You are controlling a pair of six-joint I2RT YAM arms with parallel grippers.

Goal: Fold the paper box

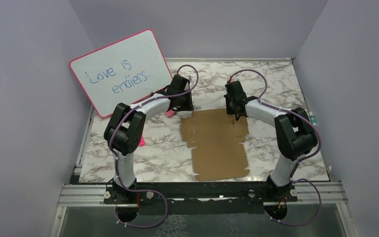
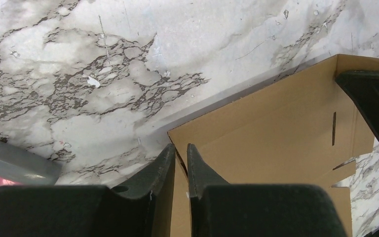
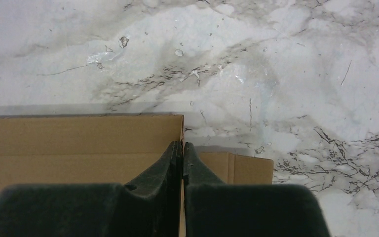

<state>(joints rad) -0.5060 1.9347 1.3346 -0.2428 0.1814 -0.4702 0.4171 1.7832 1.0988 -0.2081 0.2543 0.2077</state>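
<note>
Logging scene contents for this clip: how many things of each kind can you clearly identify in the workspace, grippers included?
paper box: 1
pink-framed whiteboard: 1
grippers: 2, the left gripper and the right gripper, each pinching the box's far edge
Total: 4

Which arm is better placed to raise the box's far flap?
Right, probably. The right fingers look pinched shut on the paper box at its far edge; the left fingers straddle its far corner with a gap showing, so that grip looks less sure.
</note>
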